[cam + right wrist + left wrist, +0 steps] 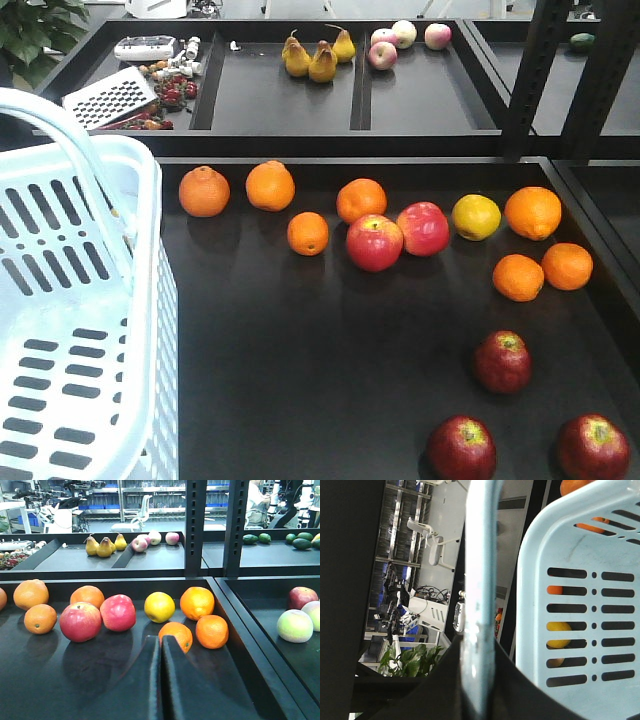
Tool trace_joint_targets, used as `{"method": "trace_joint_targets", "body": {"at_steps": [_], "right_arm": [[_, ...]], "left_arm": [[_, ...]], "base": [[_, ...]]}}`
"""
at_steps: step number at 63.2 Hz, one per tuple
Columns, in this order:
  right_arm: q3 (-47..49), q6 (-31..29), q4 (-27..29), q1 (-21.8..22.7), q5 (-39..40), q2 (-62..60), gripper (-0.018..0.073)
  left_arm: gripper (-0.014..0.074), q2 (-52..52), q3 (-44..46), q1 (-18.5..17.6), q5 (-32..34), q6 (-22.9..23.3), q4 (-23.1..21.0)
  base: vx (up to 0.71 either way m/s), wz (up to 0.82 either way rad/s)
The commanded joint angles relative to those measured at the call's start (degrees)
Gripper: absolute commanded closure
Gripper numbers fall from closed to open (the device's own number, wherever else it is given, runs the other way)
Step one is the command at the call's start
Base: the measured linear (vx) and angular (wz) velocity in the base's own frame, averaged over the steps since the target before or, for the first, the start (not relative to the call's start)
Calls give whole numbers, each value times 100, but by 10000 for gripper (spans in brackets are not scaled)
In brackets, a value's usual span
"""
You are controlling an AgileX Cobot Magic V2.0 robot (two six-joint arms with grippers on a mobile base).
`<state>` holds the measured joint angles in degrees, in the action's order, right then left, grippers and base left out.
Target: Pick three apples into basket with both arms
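Front cam: basket sits at the left edge of the black tray, handle up. 3 dark red apples lie on the tray floor at bottom right, well apart from the basket: rear apple, front-left apple, front-right apple. They don't touch each other.

Mid-tray there's a loose row of fruit. Two brighter red apples touch side by side, w/ a lemon to their right and oranges scattered round them. Back tray holds pears and pale apples. A grater lies at back left.

L wrist cam: left gripper has dark fingers on both sides of the basket handle, pressed against it, so it looks clamped on. Basket wall is just right of it, w/ the lemon and oranges showing thru the slots.

R wrist cam: right gripper has its fingers pressed together w/ nothing between them, low over the tray. An orange sits just past the tips. The dark red apples aren't in this view.
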<state>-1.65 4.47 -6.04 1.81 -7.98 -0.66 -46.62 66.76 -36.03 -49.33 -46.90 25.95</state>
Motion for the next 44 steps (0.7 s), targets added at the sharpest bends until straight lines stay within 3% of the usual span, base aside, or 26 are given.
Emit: {"method": "trace_joint_targets", "body": {"at_steps": [1, 44], "right_arm": [[-75, -2, -30, 39, 425, -74, 568], [-75, -2, -30, 39, 425, -74, 568]], "left_arm": [[603, 32, 202, -37, 492, 94, 134], [603, 32, 202, -37, 492, 94, 134]], "base": [[0, 1], [0, 0]]}}
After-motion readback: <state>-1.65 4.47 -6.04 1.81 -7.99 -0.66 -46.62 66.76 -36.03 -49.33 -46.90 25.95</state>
